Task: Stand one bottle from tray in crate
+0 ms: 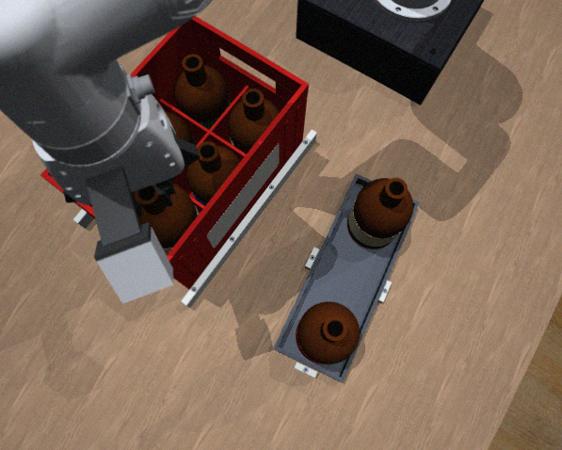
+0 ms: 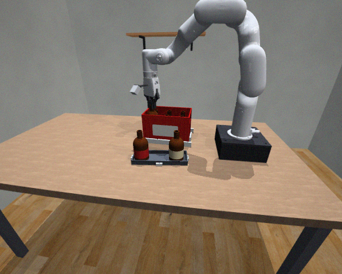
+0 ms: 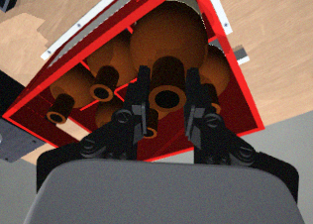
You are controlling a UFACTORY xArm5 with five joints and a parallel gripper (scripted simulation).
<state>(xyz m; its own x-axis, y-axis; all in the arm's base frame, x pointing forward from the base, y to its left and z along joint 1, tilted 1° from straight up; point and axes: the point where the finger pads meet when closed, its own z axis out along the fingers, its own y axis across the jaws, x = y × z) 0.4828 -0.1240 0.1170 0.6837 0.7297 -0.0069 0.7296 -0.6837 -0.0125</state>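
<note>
My gripper (image 1: 149,196) (image 2: 152,105) (image 3: 167,81) is shut on the neck of a brown bottle (image 1: 170,216) (image 2: 152,112) (image 3: 167,35). The bottle stands upright in the near-left corner cell of the red crate (image 1: 291,130) (image 2: 147,126) (image 3: 243,107), sunk in to about its shoulder. I cannot tell whether it rests on the crate's floor. Several other brown bottles stand in the crate, such as one bottle at the back (image 1: 200,89). The grey tray (image 1: 353,275) (image 2: 159,155) holds a cream-label bottle (image 1: 382,208) (image 2: 176,147) and a red-label bottle (image 1: 329,331) (image 2: 140,145), both upright.
The arm's black base (image 1: 382,43) (image 2: 242,147) stands to the right of the crate. A white rail (image 1: 251,213) runs along the crate's side facing the tray. A small wooden shelf (image 2: 153,34) hangs on the back wall.
</note>
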